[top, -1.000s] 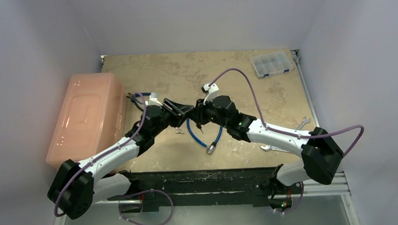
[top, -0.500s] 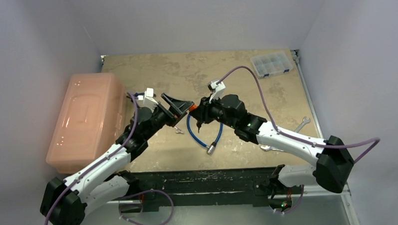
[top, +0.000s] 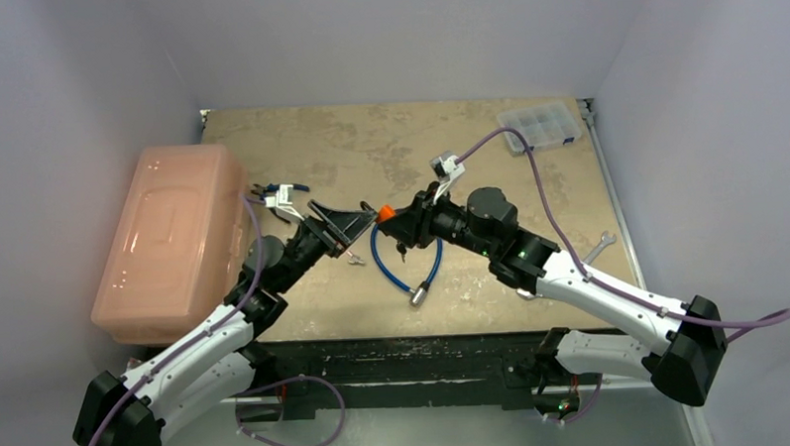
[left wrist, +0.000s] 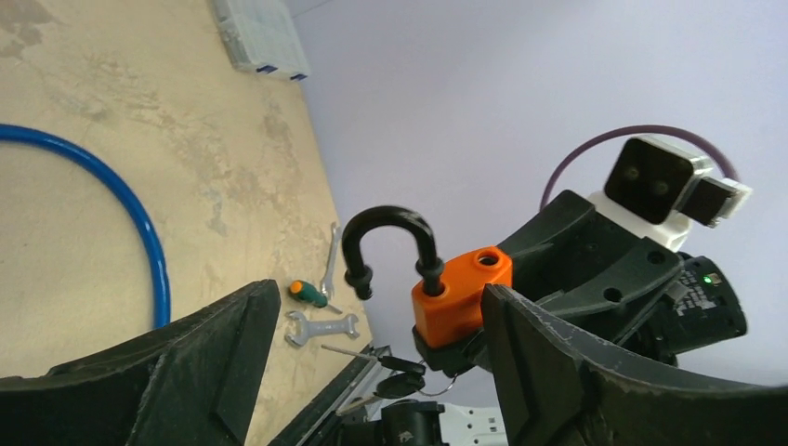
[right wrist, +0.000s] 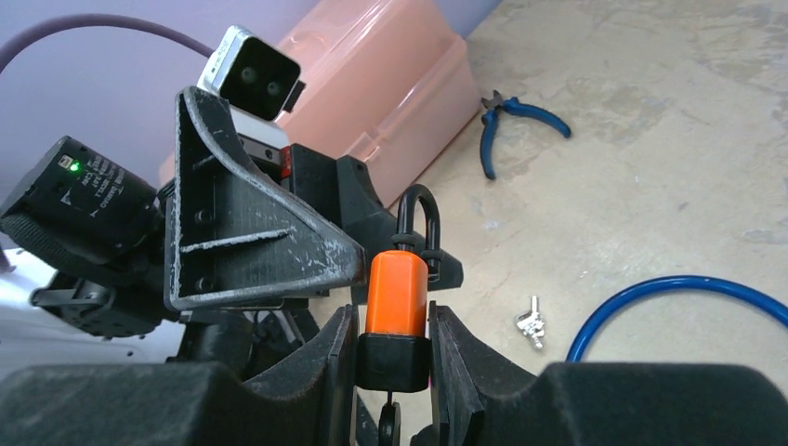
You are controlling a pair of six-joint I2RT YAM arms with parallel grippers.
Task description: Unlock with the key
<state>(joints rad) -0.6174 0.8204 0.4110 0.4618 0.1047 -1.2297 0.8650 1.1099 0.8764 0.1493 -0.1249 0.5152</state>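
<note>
One tan desk [top: 468, 141] carries all items. At its left edge sits a closed pink storage box [top: 168, 236]. Both arms meet above the middle of the desk. The left hand [top: 343, 223] is released, fingers spread wide and holding nothing; it faces the padlock without touching it. The right hand [right wrist: 394, 348] is clenched on the orange padlock [right wrist: 396, 295], gripping the lower body from both sides and holding it upright, clear of the desk.

A blue cable [right wrist: 688, 281] lies looped on the desk below the hands. A clear compartment organizer [top: 538, 127] sits at the far right corner. Blue-handled pliers [right wrist: 534, 113] lie near the storage box.

The padlock's black shackle [left wrist: 390, 228] stands raised, one leg out of the body and its hole exposed. Keys [left wrist: 401, 376] hang beneath the padlock. A wrench [left wrist: 321, 327] and a green-handled screwdriver [left wrist: 307, 294] lie near the right edge. A small metal fitting [right wrist: 531, 327] rests beside the cable.
</note>
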